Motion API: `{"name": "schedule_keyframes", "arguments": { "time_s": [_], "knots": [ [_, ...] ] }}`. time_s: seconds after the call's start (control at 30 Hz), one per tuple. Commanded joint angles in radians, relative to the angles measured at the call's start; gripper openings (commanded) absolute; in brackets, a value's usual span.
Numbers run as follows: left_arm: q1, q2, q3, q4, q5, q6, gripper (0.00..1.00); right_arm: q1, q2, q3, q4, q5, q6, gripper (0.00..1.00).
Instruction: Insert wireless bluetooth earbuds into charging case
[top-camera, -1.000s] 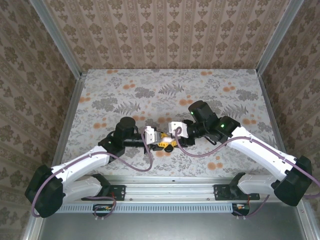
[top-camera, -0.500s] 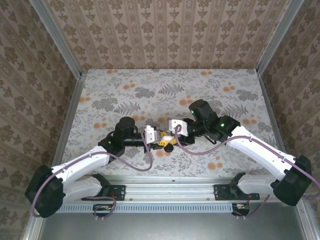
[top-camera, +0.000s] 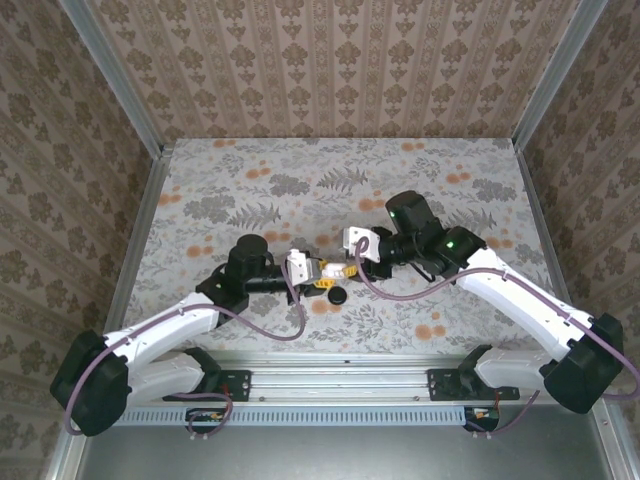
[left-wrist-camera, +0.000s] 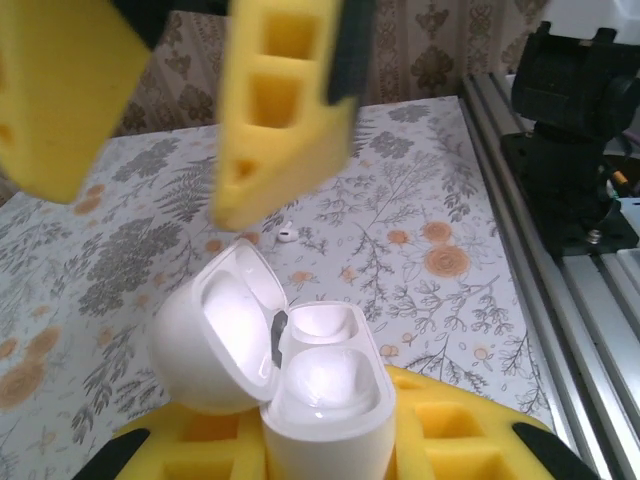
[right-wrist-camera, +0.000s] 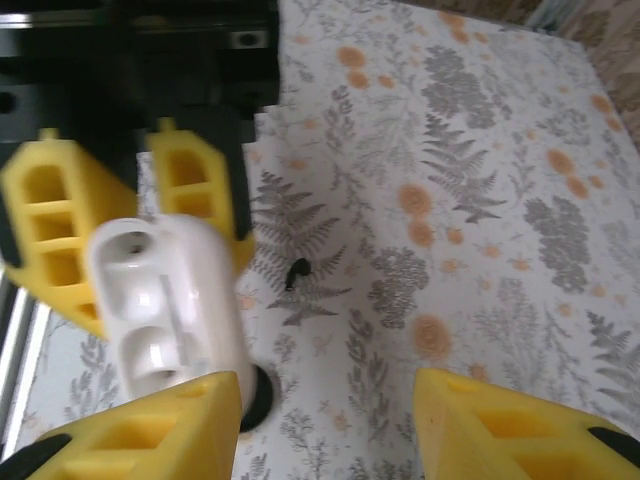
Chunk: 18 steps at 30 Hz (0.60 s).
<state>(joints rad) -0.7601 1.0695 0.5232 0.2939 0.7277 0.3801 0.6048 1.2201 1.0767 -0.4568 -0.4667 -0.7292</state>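
In the left wrist view the white charging case (left-wrist-camera: 325, 400) stands upright with its lid flipped open to the left, and both wells look empty. My left gripper (left-wrist-camera: 325, 445) is shut on its lower body, yellow fingers (left-wrist-camera: 455, 425) on either side. One tiny white earbud (left-wrist-camera: 287, 235) lies on the table beyond it. In the right wrist view the case (right-wrist-camera: 165, 300) sits to the left of my right gripper (right-wrist-camera: 325, 400), which is open with nothing between its fingers. From above, the left gripper (top-camera: 321, 277) and right gripper (top-camera: 346, 268) nearly meet at mid-table.
A black round disc (top-camera: 338, 294) lies on the floral table (top-camera: 300, 190) just in front of the grippers and shows again as the disc (right-wrist-camera: 255, 395) below the case. A small dark piece (right-wrist-camera: 297, 272) rests on the table past it. Patterned walls enclose three sides.
My right gripper has drawn back slightly to the right and away from the case. The left gripper keeps hold of the case and has barely moved.
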Motion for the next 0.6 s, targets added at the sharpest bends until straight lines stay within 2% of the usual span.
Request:
{"name": "schedule_keyframes", "arguments": {
  "time_s": [0.0,0.2,0.37,0.57],
  "knots": [
    [-0.001,-0.026,-0.003,0.032,0.049,-0.021,0.18,-0.008,0.006,0.028,0.048,0.009,0.007,0.5],
    [0.015,-0.02,-0.027,0.098,0.049,-0.054,0.18,-0.01,0.007,0.023,0.059,-0.012,0.017,0.5],
    [0.051,0.005,-0.08,0.251,0.043,-0.129,0.18,-0.018,-0.013,0.016,0.069,-0.028,0.05,0.5],
    [0.079,0.062,-0.141,0.452,0.008,-0.223,0.18,-0.053,-0.032,0.002,0.095,-0.009,0.216,0.51]
  ]
}}
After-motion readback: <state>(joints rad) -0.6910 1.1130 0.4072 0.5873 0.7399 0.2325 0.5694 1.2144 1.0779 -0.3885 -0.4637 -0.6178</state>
